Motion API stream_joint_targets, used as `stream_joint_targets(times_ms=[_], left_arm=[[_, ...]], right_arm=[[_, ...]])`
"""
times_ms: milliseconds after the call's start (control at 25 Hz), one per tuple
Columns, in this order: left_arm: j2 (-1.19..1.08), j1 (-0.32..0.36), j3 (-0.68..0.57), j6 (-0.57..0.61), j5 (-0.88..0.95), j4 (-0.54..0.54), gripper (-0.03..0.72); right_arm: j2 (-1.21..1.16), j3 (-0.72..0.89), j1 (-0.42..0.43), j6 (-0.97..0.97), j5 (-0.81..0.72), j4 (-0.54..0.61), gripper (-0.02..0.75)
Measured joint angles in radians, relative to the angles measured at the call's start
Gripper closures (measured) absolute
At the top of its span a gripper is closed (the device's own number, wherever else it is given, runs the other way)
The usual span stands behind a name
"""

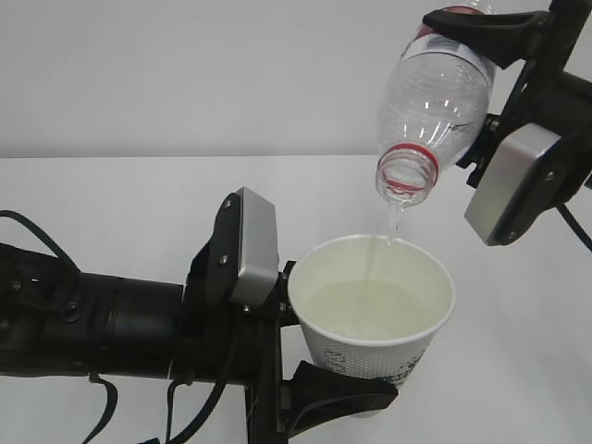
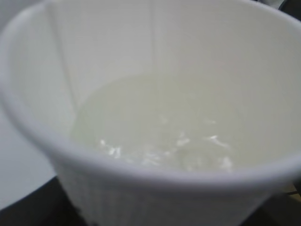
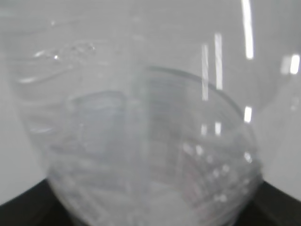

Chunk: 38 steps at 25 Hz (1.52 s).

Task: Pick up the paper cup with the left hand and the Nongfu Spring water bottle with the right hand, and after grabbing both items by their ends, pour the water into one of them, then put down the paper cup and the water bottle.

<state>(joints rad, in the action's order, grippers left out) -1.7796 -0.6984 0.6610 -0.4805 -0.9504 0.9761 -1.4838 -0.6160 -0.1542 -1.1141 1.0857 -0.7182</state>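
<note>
Two grips show in my exterior view. My left hand (image 1: 319, 370) pinches the paper cup (image 1: 372, 314) low on its wall, rim up, a pale pool inside. Up right, my right hand (image 1: 486, 37) clamps the Nongfu Spring water bottle (image 1: 433, 102) at its base end, mouth tipped down just above the cup, and a thin stream of the water (image 1: 393, 222) falls in. I judge the cup soft-walled and heavier now, so a low hold with a mild squeeze suits it; the bottle looks thin, light and slick. Its base is cut off by the frame's top edge.

Left wrist view: only the cup (image 2: 150, 56) fills it, water rippling; the fingers are dark blurs in the bottom corners.

Right wrist view: blurred clear plastic of the bottle (image 3: 141, 141) blocks everything, fingers barely dark corners.
</note>
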Motion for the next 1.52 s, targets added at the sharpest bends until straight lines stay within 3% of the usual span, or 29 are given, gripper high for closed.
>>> stream_joint_targets(times_ms=[600,1520], left_arm=[[0.0,0.0,0.0,0.0,0.0,0.0,0.163],[0.0,0.0,0.0,0.0,0.003,0.0,0.163]], right_arm=[[0.0,0.0,0.0,0.0,0.0,0.0,0.213],[0.0,0.0,0.0,0.223,0.015,0.004,0.213]])
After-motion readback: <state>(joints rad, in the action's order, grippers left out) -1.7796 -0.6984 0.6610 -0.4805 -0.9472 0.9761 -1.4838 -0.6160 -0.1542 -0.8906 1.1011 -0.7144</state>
